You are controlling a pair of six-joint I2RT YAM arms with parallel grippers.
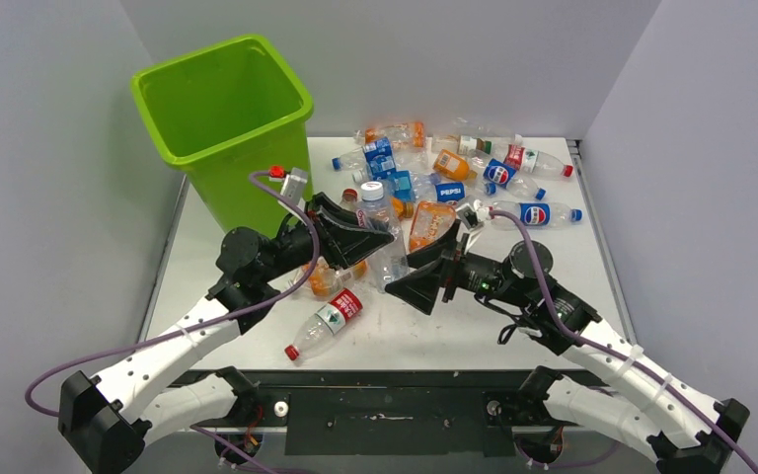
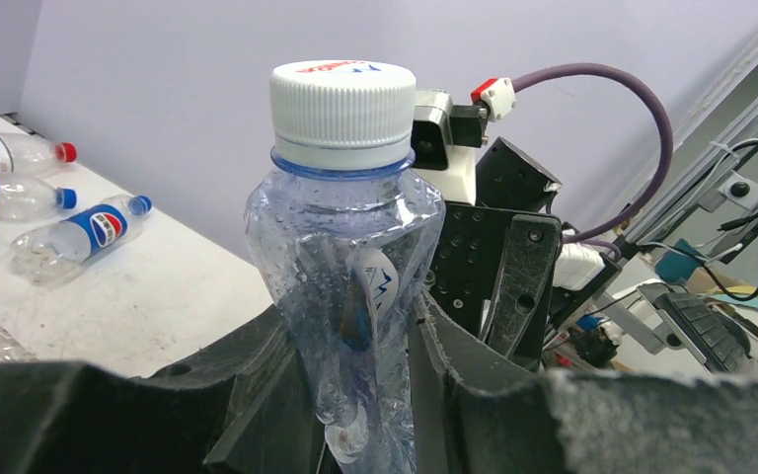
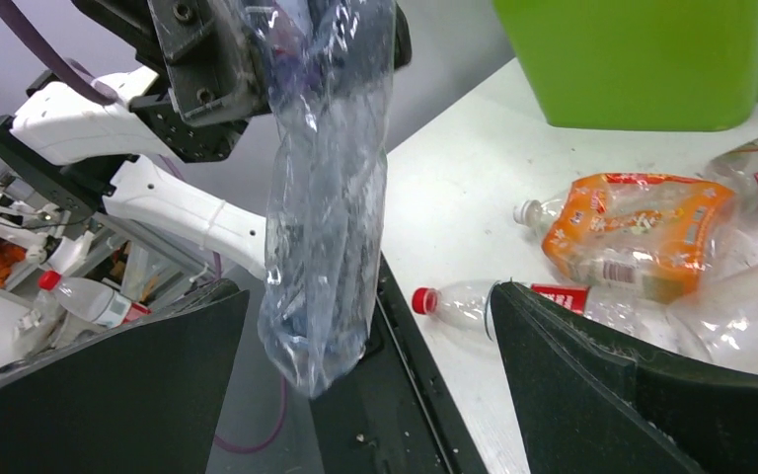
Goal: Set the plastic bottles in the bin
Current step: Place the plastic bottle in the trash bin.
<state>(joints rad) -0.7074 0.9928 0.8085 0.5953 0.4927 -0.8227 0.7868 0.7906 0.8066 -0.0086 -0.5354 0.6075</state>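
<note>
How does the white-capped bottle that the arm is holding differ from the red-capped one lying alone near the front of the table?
The white-capped bottle stands upright, pinched in the left fingers. The red-capped bottle lies on its side on the table, untouched. The held one is crumpled with little label showing, while the lying one wears a red label. Both are small, clear, capped, and outside the bin.

The bin stands open-mouthed at the far left corner of the counter. Heaped bottles crowd the far middle and right; one red-capped bottle lies on the bare near strip.
</note>
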